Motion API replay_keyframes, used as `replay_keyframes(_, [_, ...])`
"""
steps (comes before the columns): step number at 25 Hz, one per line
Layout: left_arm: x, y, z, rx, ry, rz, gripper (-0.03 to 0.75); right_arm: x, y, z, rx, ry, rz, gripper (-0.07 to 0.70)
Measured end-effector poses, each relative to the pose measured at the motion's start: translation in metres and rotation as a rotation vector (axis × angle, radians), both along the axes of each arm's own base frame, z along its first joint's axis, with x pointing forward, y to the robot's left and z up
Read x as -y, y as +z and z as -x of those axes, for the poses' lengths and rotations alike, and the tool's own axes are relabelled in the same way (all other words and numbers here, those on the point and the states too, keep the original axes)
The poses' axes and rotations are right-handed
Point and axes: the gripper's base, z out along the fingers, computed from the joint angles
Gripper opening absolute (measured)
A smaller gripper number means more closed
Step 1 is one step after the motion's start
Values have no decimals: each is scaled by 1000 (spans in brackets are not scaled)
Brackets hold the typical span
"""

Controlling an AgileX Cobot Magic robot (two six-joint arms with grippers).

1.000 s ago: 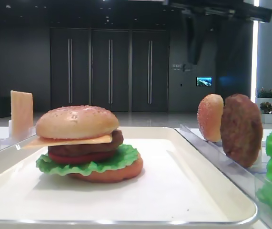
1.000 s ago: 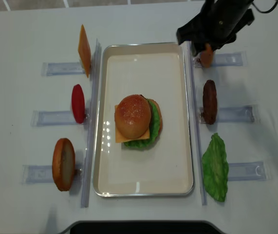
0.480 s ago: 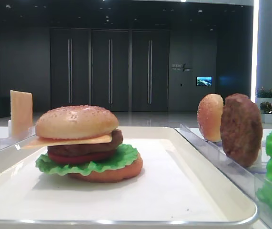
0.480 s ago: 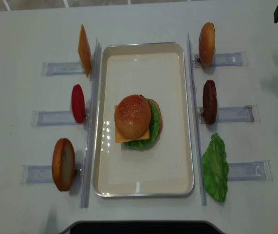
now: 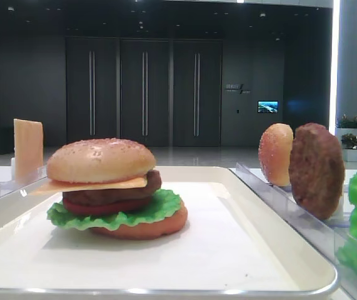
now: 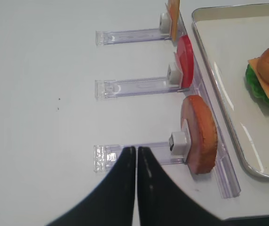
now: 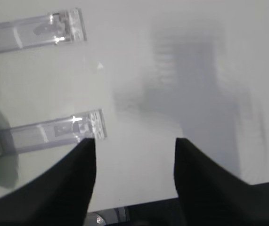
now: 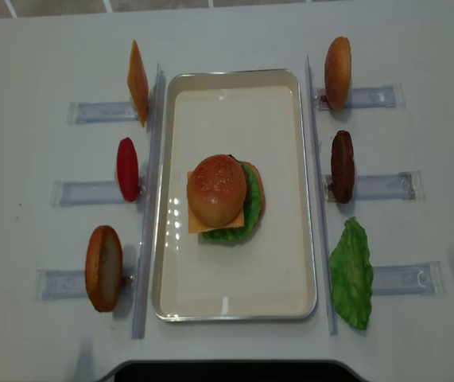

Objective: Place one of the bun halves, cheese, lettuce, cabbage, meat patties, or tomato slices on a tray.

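Right end effector (image 7: 134, 160) withdrawn from overhead view, jaws apart, left end effector (image 6: 136, 155) together, burger (image 8: 225, 199) on tray (image 8: 274, 286)

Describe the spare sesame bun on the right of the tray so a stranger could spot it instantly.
Start at the white tray in the middle of the table, then look along its right side, where three items stand in a row of clear racks. The bun is the farthest one, standing on edge. It is tan and seeded, unlike the dark brown patty and green lettuce nearer the front.
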Motion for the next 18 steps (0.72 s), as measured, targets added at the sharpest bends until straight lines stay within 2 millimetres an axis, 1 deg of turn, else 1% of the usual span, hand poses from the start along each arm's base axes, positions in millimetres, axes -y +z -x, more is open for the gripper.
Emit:
replay_keyframes(3, [0, 0, 0, 0, 0, 0, -1, -2, -2, 42, 87, -1, 5, 356])
replay_keyframes(4, [0, 0, 0, 0, 0, 0, -1, -3, -1, 59, 140, -1, 8, 352])
replay_keyframes(8, [0, 0, 0, 0, 0, 0, -1, -5, -15, 100, 251, 28, 33, 338])
replay_keyframes(10, [0, 0, 0, 0, 0, 0, -1, -6, -23, 115, 302, 49, 47, 338])
replay_keyframes(12, [0, 0, 0, 0, 0, 0, -1, -7, -28, 125, 343, 65, 59, 337])
replay_keyframes(18, [0, 0, 0, 0, 0, 0, -1, -10, -25, 144, 509, 116, 82, 337])
